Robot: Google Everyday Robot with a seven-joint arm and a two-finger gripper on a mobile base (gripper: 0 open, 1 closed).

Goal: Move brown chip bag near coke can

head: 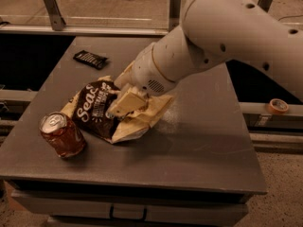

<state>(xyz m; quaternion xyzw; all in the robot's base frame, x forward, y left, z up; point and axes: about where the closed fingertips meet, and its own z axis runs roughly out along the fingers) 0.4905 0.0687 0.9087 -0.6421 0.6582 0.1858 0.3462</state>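
The brown chip bag (97, 109), dark brown with white "Sea" lettering and tan edges, lies on the grey table (199, 145) at left of centre. My gripper (124, 105) is opening at the bag's right side, its pale fingers still by the crinkled tan edge. The white arm reaches in from the upper right and hides the bag's far right part. The coke can (61, 134), red with a silver top, stands near the table's front left, just left of the bag and almost touching it.
A small flat black wrapper (90, 58) lies at the table's back left. A roll of tape (278, 106) sits on a rail beyond the table's right edge. A metal rail runs behind the table. The table has a drawer front below.
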